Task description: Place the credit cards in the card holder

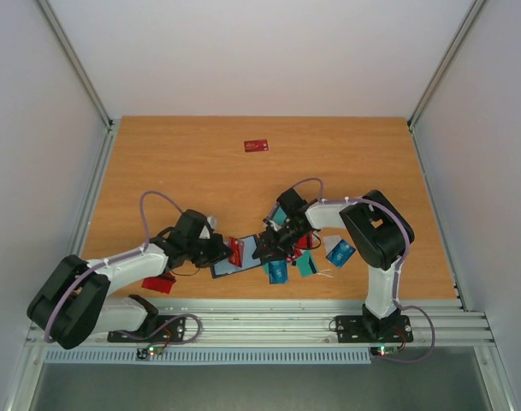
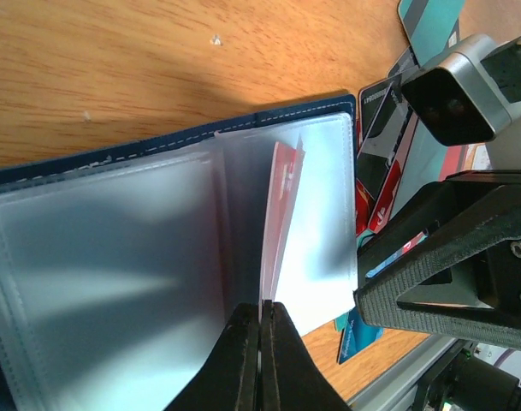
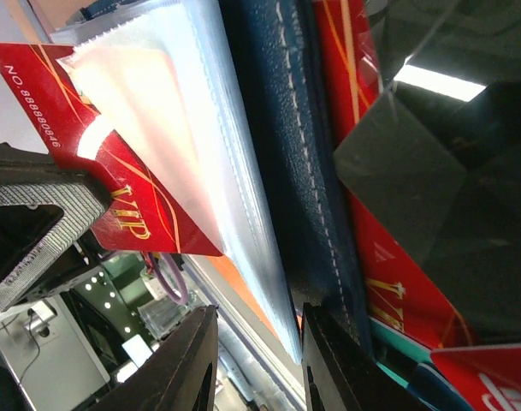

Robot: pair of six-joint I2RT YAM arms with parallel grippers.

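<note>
L claw (image 2: 262, 318) shut on red card (image 2: 281, 205), its far end tucked into a clear sleeve (image 2: 327, 223) of the open card holder (image 2: 286, 116), mid-table btwn the 2 arms. R claw (image 3: 260, 321) narrow astride holder's edge, prob. to steady it; you can't tell if it bites. All 3 cams show you the loose cards (image 1: 277, 272) nearby.

The right arm's fingers (image 3: 196, 364) stand apart at the bottom, straddling the edge of the navy card holder (image 3: 294, 154) and its clear sleeves (image 3: 209, 128). A red card (image 3: 149, 218) marked VIP sits partly inside a sleeve, its corner touching the left arm's ribbed finger (image 3: 38, 214). More red cards (image 3: 388, 282) show behind the holder's cover.
</note>
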